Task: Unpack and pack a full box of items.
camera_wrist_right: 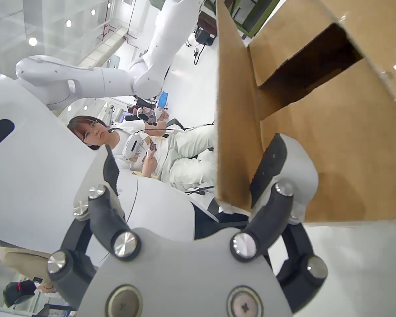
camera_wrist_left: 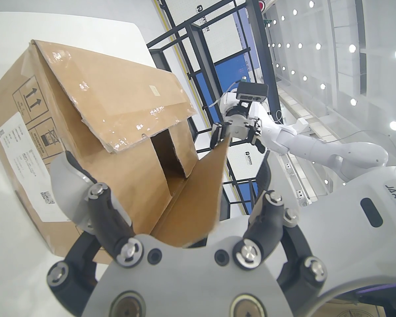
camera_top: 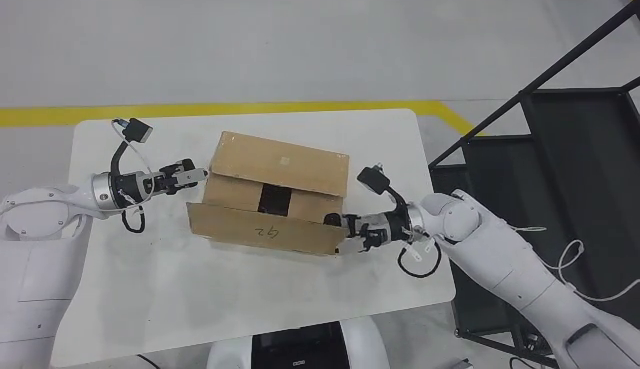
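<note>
Box (camera_top: 268, 174), one, on one table (camera_top: 130, 289); two pincers, left pincer (camera_top: 192, 176) and right pincer (camera_top: 340, 222), both wide, only the right astride one flap (camera_wrist_left: 198, 199).

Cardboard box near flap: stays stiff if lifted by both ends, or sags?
Probably stiff: the near flap looks straight and flat between left gripper and right gripper. Its crease likely hinges freely; it stands raised. The cardboard box may slide on the smooth table.

The box (camera_top: 270, 194) sits mid-worktop (camera_top: 150, 289). The left gripper (camera_top: 196, 176) is at its left end and the right gripper (camera_top: 338, 222) at its near right corner, with the near flap (camera_top: 260, 231) running between them. A rack (camera_top: 570, 149) stands right of the worktop.
</note>
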